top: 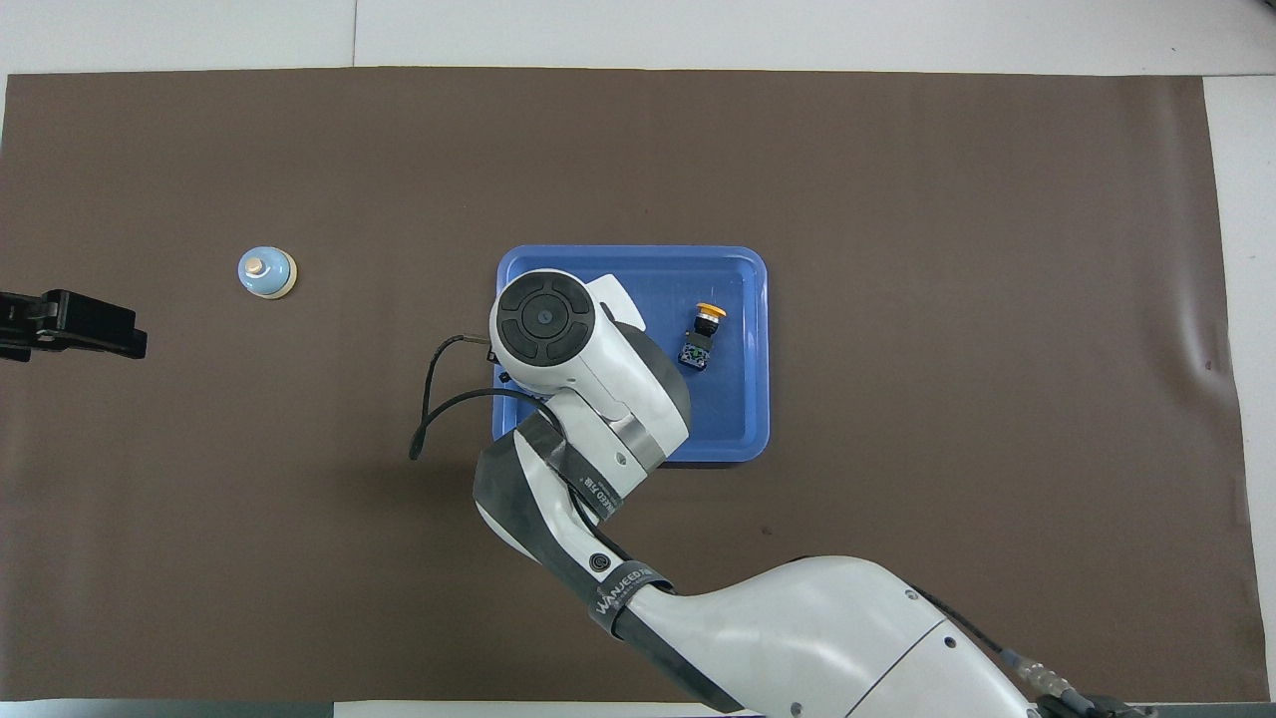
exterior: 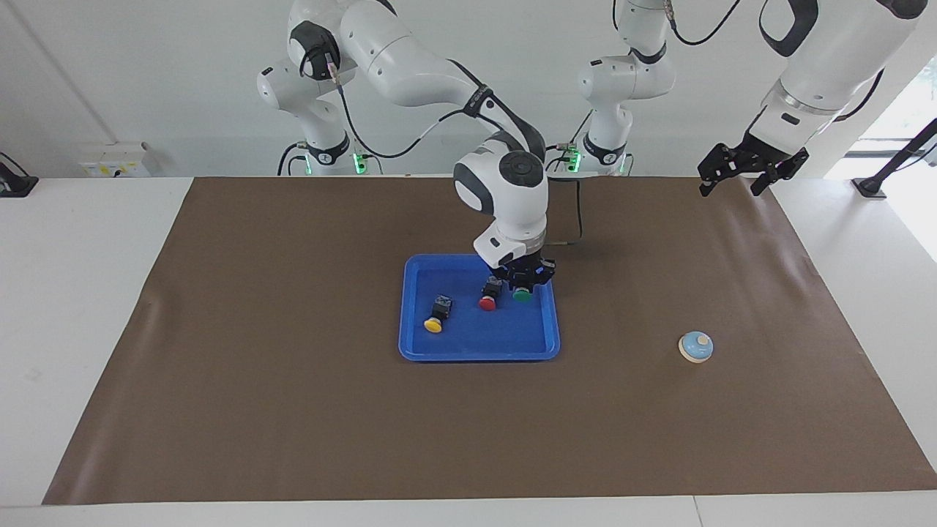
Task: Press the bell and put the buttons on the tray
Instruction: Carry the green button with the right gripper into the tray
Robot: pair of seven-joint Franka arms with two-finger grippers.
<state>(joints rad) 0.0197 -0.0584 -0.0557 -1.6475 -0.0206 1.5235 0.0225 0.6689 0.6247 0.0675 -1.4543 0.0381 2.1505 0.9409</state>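
While the right claw (exterior: 524, 282) hangs low over the blue tray (exterior: 478, 351), clamped on the green button (exterior: 522, 295), the tray's end toward the left arm has plenty of spare room. Red button (exterior: 488, 301) lies just beside it; yellow button (exterior: 435, 322) lies on its side, apart. Bell (exterior: 695, 346), light blue with cream knob, sits alone on the brown mat (exterior: 293, 410). Left claw (exterior: 741, 170) waits spread apart above the mat's side edge, holding nothing.

Three buttons (exterior: 483, 300) are over or in the tray (exterior: 479, 351) at mid-table — one held by the right gripper (exterior: 523, 288) above the tray's left-arm end. The bell (exterior: 695, 346) sits well apart — toward the left arm's end.
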